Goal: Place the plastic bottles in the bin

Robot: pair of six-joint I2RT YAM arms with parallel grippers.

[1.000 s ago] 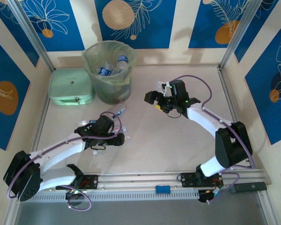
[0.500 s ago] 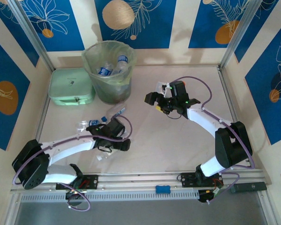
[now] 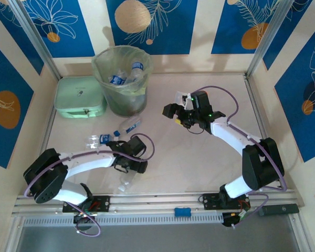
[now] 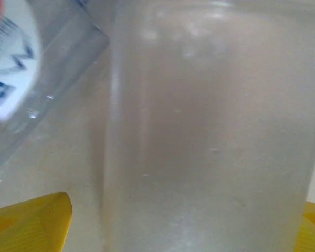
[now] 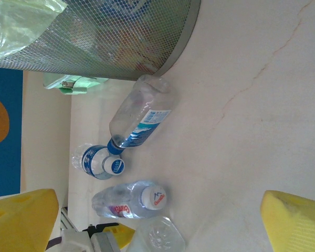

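Four plastic bottles remain on the table. One lies on its side, one has a blue label, and one has a white cap. More bottles lie in the lined mesh bin. My left gripper is open, and a clear label-free square-based bottle stands between its yellow fingers, with a gap on the left side. My right gripper hangs open and empty right of the bin.
A mint green box sits left of the bin. The metal rail runs along the front edge, just beyond the clear bottle. Walls close in the table on three sides.
The left gripper has swung right and toward the front rail. The clear bottle has slid the same way ahead of it. The right arm has not moved.
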